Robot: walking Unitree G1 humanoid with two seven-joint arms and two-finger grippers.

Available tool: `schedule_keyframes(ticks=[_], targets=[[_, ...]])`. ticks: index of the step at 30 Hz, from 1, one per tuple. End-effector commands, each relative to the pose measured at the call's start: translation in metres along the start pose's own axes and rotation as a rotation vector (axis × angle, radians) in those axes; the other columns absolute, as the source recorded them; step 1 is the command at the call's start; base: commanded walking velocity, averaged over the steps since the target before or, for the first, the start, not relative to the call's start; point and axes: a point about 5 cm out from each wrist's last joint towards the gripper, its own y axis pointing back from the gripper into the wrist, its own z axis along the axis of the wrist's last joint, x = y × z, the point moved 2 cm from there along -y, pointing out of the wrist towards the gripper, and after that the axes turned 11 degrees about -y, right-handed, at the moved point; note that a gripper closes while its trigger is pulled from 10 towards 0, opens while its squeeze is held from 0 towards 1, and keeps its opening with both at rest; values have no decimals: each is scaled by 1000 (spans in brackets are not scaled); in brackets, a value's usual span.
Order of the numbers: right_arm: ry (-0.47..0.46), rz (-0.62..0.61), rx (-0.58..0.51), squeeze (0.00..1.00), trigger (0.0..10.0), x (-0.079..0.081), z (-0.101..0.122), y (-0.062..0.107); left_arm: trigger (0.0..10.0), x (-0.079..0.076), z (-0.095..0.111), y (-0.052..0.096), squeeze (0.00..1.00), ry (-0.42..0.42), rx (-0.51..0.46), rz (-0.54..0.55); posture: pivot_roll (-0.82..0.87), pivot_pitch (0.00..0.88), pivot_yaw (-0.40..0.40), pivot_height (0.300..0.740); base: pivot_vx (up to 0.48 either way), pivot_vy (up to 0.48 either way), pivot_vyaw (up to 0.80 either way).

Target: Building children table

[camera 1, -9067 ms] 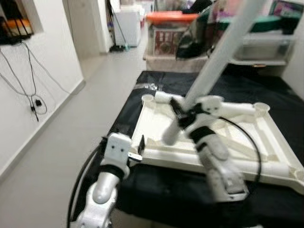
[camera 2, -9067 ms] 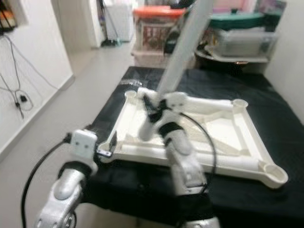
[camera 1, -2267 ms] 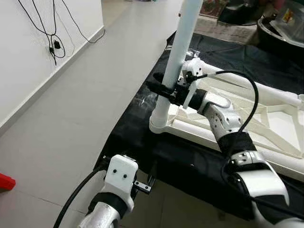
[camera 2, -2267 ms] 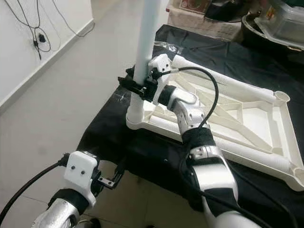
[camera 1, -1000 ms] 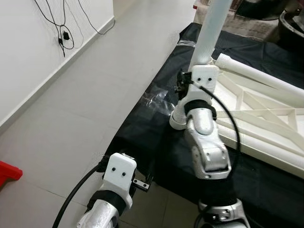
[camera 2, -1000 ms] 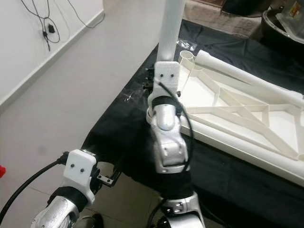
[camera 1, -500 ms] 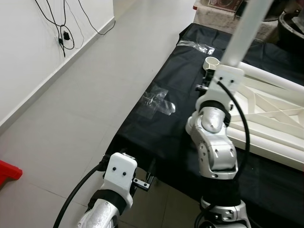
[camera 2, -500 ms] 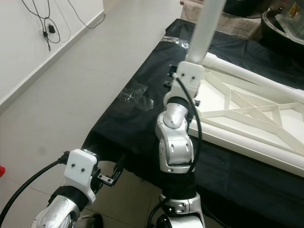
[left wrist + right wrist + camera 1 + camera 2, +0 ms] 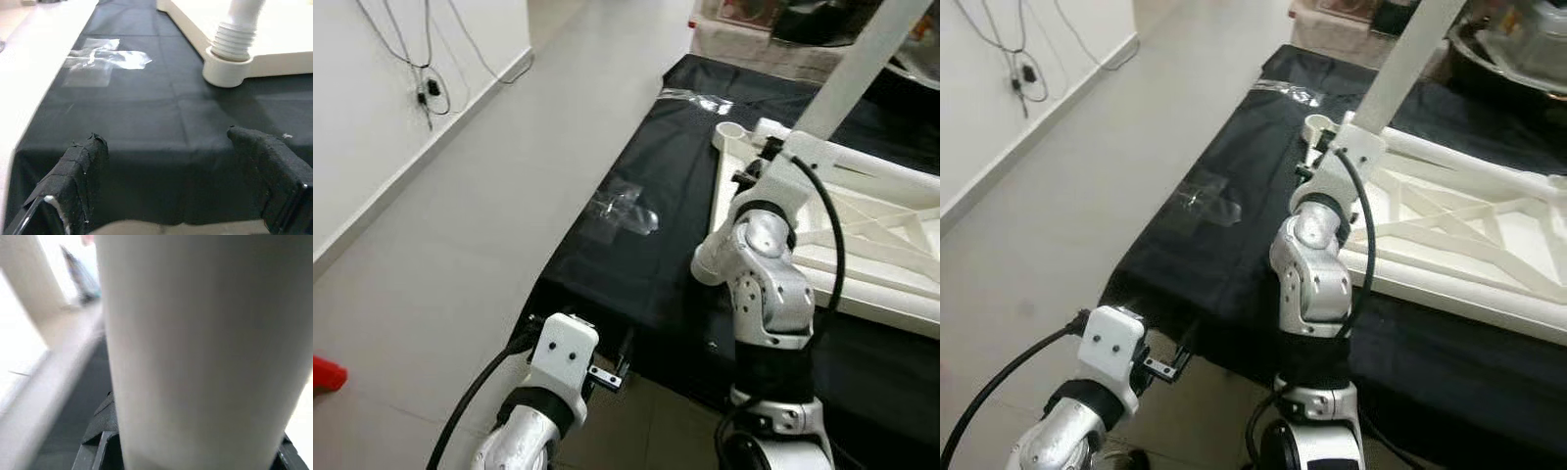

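Black cloth (image 9: 646,264) is covering a low platform, its near left edge dropping to bare floor (image 9: 460,245), which is lying open along the robot's left up to the wall (image 9: 372,88); a tape patch (image 9: 622,211) is sitting on the cloth near that edge. The frame (image 9: 1449,235), a white upturned tabletop with ribs, is lying on the cloth to the right, its corner socket (image 9: 226,73) close to the cloth's near edge. The leg (image 9: 857,73), a white tube, is slanting up and to the right from that region; in the left wrist view its threaded end (image 9: 234,46) is sitting in the socket. The right gripper (image 9: 190,450) is clamped around the leg low down, fingers pressed to either side of the tube. The left gripper (image 9: 176,171) is hovering above the cloth's near edge, fingers (image 9: 78,166) spread wide with nothing between them, well apart from the socket. Against half a second ago, the leg is leaning further right, the right arm (image 9: 764,284) is standing a little more upright at the frame's corner, and the camera has shifted slightly; the left arm (image 9: 558,377) is staying in the same low spot.
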Motion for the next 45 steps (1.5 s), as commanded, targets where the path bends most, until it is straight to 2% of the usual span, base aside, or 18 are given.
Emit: schedule_keyframes(ticks=[1,2,3,4,5,7,8,9,10,12,13,17,21,24,29,34,39,45], targets=[[-158,220,-13,0,10000,45,8,13,10000,2,-3,-3,0,25,15,11,82,130,-77,740,0,0,0],[-187,299,-29,0,10000,51,15,14,10000,7,-3,-6,129,18,10,26,84,126,-75,740,0,0,0],[-215,400,-43,0,10000,58,22,17,10000,13,-1,-10,1000,18,0,44,83,114,-72,740,0,0,0],[-215,400,-43,0,10000,58,22,17,10000,13,-1,-10,1000,18,0,44,83,114,-72,740,0,0,0],[-235,481,-34,0,10000,63,25,20,10000,18,2,-14,1000,5,-14,49,82,107,-71,740,0,0,0],[-245,533,-28,0,10000,65,26,22,10000,21,3,-16,1000,-3,-23,51,82,105,-70,740,0,0,0],[-257,618,37,0,10000,68,19,28,10000,28,4,-21,1000,-28,-21,68,80,97,-65,740,0,0,0],[-257,618,37,0,10000,68,19,28,10000,28,4,-21,1000,-28,-21,68,80,97,-65,740,0,0,0],[-264,712,128,0,10000,67,7,36,10000,39,5,-27,1000,-73,-15,95,76,90,-60,740,0,0,0],[-263,737,152,0,10000,66,3,39,10000,43,6,-29,1000,-91,-15,104,76,90,-60,740,0,0,0],[-253,776,201,0,10000,60,-9,47,10000,51,8,-35,0,-137,-8,100,80,84,-58,740,0,0,0],[-257,820,253,0,10000,57,-19,56,10000,56,8,-41,0,-140,-4,93,80,83,-58,740,0,0,0],[-293,855,281,0,10000,57,-23,62,10000,52,4,-50,0,-113,-7,29,72,82,-53,740,0,0,0],[-308,886,309,0,10000,58,-29,68,10000,32,0,-58,0,-90,-14,-119,72,83,-50,740,0,0,0],[-314,918,336,0,10000,59,-31,74,10000,17,-2,-60,0,-65,-18,-246,66,88,-48,740,0,0,0],[-310,924,340,0,10000,58,-32,76,10000,17,-2,-61,0,-79,-19,-255,67,90,-48,740,0,0,0],[-280,942,361,0,10000,54,-37,80,10000,27,-4,-67,0,-115,-12,-210,62,93,-49,740,0,0,0],[-272,918,342,0,10000,52,-35,75,10000,21,-14,-61,0,-136,16,-234,63,96,-53,740,0,0,0]])
